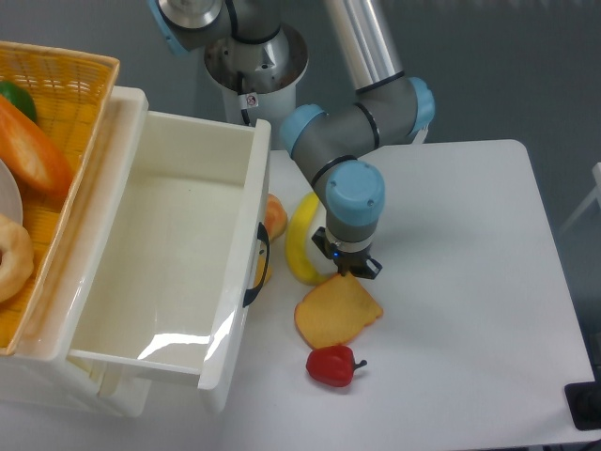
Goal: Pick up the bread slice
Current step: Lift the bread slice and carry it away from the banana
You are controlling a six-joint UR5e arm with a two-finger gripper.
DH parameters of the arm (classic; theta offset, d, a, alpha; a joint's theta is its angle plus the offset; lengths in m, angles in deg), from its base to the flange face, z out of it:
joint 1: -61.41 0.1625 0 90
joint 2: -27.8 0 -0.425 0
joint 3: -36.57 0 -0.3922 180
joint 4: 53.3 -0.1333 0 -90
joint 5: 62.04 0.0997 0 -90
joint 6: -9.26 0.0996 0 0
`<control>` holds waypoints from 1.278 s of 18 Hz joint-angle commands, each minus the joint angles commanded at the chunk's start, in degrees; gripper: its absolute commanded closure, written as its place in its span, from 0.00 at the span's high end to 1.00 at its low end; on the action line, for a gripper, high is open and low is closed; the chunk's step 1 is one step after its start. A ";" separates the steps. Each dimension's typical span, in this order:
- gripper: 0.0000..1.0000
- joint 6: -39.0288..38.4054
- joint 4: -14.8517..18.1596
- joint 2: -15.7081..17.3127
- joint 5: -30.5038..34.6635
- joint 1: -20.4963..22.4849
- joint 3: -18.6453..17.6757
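Yellow-orange bread slice (pixel 337 311) with far edge at gripper (pixel 348 272), rest extends near-left. Jaw gap hidden frm my view, can't tell if slice is gripped. I'd check that before moving.

The gripper (pixel 349 272) points down at the upper edge of the bread slice (pixel 336 311). A banana (pixel 300 239) lies just left of it. A red pepper (pixel 331 365) sits below, past the slice.

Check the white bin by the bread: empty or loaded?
Empty. The white bin's floor shows bare with only glare. The bread slice is outside, at the gripper, beside the red pepper.
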 joint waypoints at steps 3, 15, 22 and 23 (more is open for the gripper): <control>0.00 0.44 1.31 -1.32 0.00 2.64 4.66; 0.00 19.59 15.45 -4.57 0.53 10.81 22.41; 0.00 23.46 21.79 -6.86 1.15 11.43 30.69; 0.00 23.91 22.32 -6.86 0.45 12.22 30.78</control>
